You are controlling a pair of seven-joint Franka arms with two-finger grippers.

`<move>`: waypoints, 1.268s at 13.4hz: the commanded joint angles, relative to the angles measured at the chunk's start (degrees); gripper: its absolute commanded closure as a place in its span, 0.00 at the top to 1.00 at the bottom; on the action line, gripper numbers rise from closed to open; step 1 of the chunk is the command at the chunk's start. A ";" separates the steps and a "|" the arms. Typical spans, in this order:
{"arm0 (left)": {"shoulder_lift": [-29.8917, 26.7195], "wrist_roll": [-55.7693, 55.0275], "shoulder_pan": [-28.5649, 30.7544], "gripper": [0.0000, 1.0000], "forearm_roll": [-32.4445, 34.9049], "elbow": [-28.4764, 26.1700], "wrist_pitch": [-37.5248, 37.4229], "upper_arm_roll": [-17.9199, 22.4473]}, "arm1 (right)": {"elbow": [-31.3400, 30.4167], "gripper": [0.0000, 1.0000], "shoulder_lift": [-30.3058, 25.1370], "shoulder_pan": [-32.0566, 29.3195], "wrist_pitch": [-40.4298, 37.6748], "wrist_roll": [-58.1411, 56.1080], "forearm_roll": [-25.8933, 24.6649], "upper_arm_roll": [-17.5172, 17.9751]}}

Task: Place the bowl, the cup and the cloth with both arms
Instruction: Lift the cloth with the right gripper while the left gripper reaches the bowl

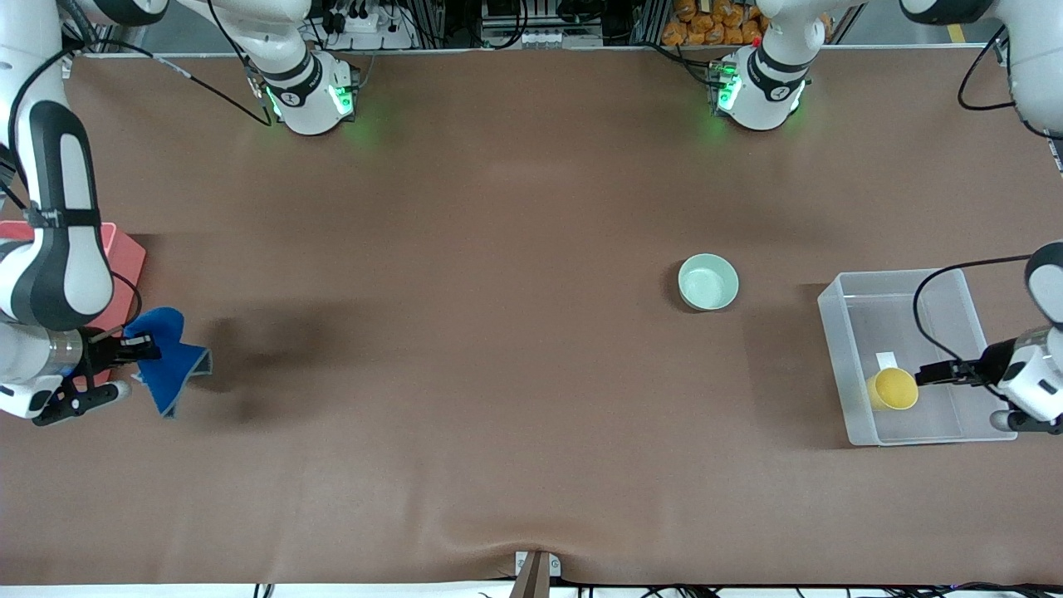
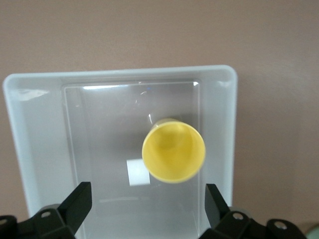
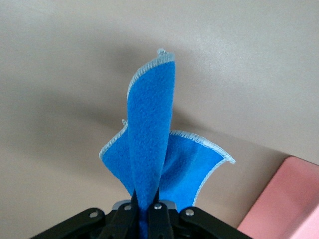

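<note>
Counter (image 1: 498, 332): brown, smooth surface carrying all the things; both arm bases with green lights stand along its top edge in the front view.
Clear bin (image 1: 839, 332): see-through plastic tub with rounded corners at the left arm's end of the counter; a small white label lies on its floor.
Pink bin (image 1: 124, 257): flat pink box at the right arm's end of the counter, partly covered by the right arm.
Cloth (image 1: 170, 365): royal-blue fleecy fabric with a thin pale-grey stitched edge; it hangs in folds, lifted off the counter, just beside the pink bin and nearer to the front camera.
Bowl (image 1: 708, 281): small, round, pale mint green, glossy, upright on the bare counter between the arms, near the clear bin but apart from it, toward the left arm's end.
Cup (image 1: 893, 389): small, yellow, round rim, narrower than the bowl; inside the clear bin, beside the white label, its opening tipped toward the left wrist camera.
Right end effector (image 1: 149, 347): fingers pressed together, pinching a fold of the cloth, over the counter by the pink bin.
Left end effector (image 1: 923, 375): fingers spread wide, holding nothing, over the clear bin just beside the cup.
</note>
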 commanded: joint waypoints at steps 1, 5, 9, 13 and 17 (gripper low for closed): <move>-3.73 -3.40 -1.01 0.99 -1.56 -1.37 -4.21 -2.14 | -1.01 0.00 -6.12 0.58 -4.43 1.54 -1.29 -0.13; -6.45 -11.69 -1.10 0.94 -0.59 -3.46 -7.30 -9.87 | -1.01 0.00 -14.64 -0.99 -12.69 1.54 -1.38 -0.31; -10.15 -16.17 -4.17 0.92 -0.15 -10.84 -5.73 -11.03 | -1.01 0.00 -20.63 -3.81 -16.75 1.28 -1.20 -0.40; -14.79 -21.88 -8.39 0.91 0.20 -23.12 2.08 -11.03 | -0.75 0.00 -21.16 -10.04 -18.33 -6.86 -1.11 -0.48; -17.89 -25.48 -8.92 0.89 0.38 -34.75 11.75 -13.57 | 0.31 0.00 -20.82 -16.54 -18.33 -18.82 -1.55 -0.31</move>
